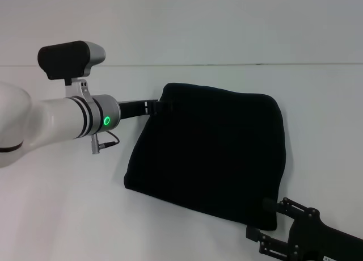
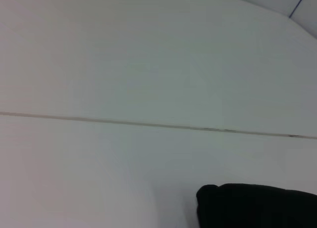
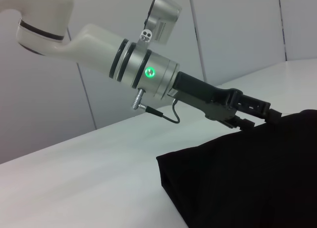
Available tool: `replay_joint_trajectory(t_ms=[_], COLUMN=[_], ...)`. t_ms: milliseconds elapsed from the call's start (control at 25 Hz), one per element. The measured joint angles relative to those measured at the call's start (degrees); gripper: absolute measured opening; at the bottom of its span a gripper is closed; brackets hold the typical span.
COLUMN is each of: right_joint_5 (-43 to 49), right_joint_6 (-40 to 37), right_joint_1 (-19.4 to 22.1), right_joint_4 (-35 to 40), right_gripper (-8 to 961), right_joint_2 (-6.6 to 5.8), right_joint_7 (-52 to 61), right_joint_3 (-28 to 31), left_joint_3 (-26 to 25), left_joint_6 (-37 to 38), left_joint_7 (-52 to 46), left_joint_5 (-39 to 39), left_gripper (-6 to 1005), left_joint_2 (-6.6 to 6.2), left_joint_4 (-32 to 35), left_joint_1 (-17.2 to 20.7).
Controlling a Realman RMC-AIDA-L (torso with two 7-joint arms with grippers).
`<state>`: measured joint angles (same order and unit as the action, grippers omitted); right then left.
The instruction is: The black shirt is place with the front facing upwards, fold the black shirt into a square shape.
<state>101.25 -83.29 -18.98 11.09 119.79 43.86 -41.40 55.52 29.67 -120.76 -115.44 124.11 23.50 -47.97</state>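
Black shirt nearly squared, both grippers at its corners

Head view: the black shirt [image 1: 207, 153] lies on the white table [image 1: 68, 215] as a compact, roughly square bundle, no lettering showing; the left gripper [image 1: 164, 106] meets its far left corner, the right gripper [image 1: 271, 211] its near right corner, though whether either pair of fingers is clamped I cannot tell. Left wrist view: just a shirt corner [image 2: 257, 205] on bare tabletop. Right wrist view: the left gripper [image 3: 265, 116] reaches the shirt's edge [image 3: 247, 183]. Folding looks mostly done; probably only release or a final tidy remains.
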Motion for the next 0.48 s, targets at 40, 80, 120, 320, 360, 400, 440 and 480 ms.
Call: replay_joint_trajectory(t_ms=[40, 80, 120, 320, 360, 400, 440, 480], right_joint_5=[0.0, 0.0, 0.0, 0.0, 0.0, 0.0, 0.0, 0.0], right_joint_6=[0.0, 0.0, 0.1, 0.1, 0.1, 0.2, 0.2, 0.2], right_joint_1=[0.0, 0.0, 0.0, 0.0, 0.0, 0.0, 0.0, 0.0], right_joint_4=[0.0, 0.0, 0.0, 0.0, 0.1, 0.1, 0.1, 0.1], right_gripper=[809, 809, 809, 809, 809, 809, 809, 809], right_joint_2=[0.00, 0.00, 0.00, 0.00, 0.00, 0.00, 0.00, 0.00], right_joint_7=[0.0, 0.0, 0.0, 0.4, 0.6, 0.6, 0.6, 0.7], right_joint_3=[0.0, 0.0, 0.0, 0.0, 0.0, 0.0, 0.0, 0.0], left_joint_3=[0.0, 0.0, 0.0, -0.1, -0.1, -0.1, -0.1, -0.1], left_joint_6=[-0.4, -0.6, -0.8, -0.7, -0.6, -0.6, -0.5, -0.4], left_joint_7=[0.0, 0.0, 0.0, 0.0, 0.0, 0.0, -0.1, -0.2], left_joint_5=[0.1, 0.2, 0.2, 0.3, 0.3, 0.3, 0.3, 0.3], left_gripper=[919, 917, 914, 900, 897, 894, 892, 889], left_joint_2=[0.03, 0.07, 0.12, 0.18, 0.21, 0.26, 0.30, 0.32], left_joint_4=[0.0, -0.1, -0.1, -1.1, -1.3, -1.4, -1.4, -1.4], left_joint_1=[0.0, 0.1, 0.2, 0.1, 0.0, 0.0, 0.0, 0.0])
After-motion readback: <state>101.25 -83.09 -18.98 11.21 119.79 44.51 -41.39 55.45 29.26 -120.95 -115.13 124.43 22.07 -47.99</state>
